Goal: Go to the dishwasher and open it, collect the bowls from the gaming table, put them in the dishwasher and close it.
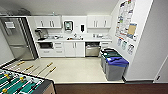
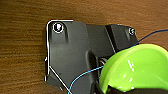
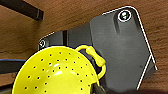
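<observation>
The dishwasher stands under the white counter at the far side of the kitchenette, its steel front facing me with a dark band above it. A lime green bowl hangs over the brown wooden floor with my left gripper shut on its rim. The right gripper is shut on the rim of a yellow bowl, which has small holes and a loop handle. The gaming table is in view.
A table-football table with rods sticking out fills the near left corner. Three lidded bins line the right wall. A steel fridge stands at the left. Pale floor stretches between me and the counter.
</observation>
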`<state>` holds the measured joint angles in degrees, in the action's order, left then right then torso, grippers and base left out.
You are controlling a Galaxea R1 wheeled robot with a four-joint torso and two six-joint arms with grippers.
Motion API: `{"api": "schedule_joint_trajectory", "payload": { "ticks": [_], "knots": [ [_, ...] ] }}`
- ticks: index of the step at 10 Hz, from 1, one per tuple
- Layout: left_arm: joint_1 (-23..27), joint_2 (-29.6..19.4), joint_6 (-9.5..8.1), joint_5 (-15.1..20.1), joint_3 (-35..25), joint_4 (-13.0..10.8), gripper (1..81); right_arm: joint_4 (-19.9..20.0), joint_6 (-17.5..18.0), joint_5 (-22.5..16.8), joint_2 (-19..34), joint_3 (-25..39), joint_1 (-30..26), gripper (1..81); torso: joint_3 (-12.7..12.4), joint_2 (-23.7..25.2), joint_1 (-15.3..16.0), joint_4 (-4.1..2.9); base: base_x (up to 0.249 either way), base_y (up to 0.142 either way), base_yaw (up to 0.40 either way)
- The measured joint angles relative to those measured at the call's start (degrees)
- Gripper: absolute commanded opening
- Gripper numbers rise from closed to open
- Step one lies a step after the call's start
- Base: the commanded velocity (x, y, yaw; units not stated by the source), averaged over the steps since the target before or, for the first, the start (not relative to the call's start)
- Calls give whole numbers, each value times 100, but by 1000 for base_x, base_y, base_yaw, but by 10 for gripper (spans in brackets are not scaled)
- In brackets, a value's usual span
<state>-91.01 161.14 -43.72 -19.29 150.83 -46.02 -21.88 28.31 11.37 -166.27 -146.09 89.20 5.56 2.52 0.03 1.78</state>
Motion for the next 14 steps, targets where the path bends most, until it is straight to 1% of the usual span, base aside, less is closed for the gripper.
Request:
{"api": "schedule_joint_trajectory", "payload": {
  "ticks": [14],
  "knots": [
    [2, 63, 0, -4, 5, 5, 10, 0, -2, -7, -13, 0, -15, 10, 0, -2, -3, 0, 168, 0, 0]
  ]
}}
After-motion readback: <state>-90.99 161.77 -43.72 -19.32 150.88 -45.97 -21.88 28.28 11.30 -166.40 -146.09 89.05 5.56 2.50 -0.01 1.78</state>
